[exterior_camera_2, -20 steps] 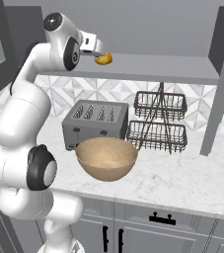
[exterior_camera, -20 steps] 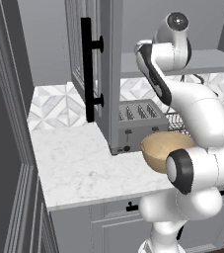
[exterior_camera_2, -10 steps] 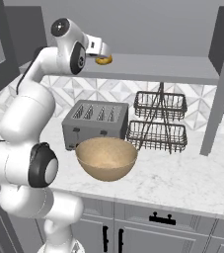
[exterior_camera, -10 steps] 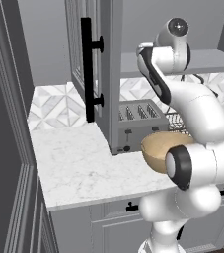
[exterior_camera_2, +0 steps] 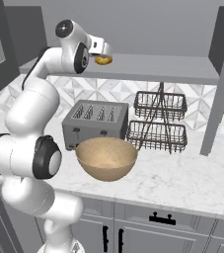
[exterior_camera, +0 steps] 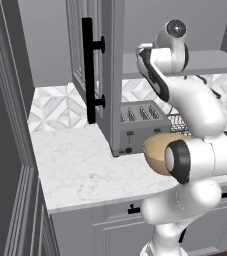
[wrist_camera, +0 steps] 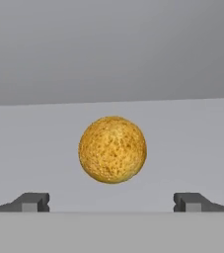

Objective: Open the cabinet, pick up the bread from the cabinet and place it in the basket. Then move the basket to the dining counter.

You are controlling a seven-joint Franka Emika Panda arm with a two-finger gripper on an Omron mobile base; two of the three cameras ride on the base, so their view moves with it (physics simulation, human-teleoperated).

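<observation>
Hand (wrist_camera: 111,202): released, fingers wide apart, bread (wrist_camera: 112,149) ahead between them (not touched).
Basket (exterior_camera_2: 106,158): on bench, before toaster (exterior_camera_2: 95,123).

Below the tool, white marble worktop (exterior_camera_2: 192,180) backed by diamond-tiled backsplash (exterior_camera_2: 116,93). Down on it, silver toaster (exterior_camera_2: 94,123), with black wire rack (exterior_camera_2: 159,123) just beside. Lower still, grey drawers (exterior_camera_2: 158,220) with short black handles.
</observation>
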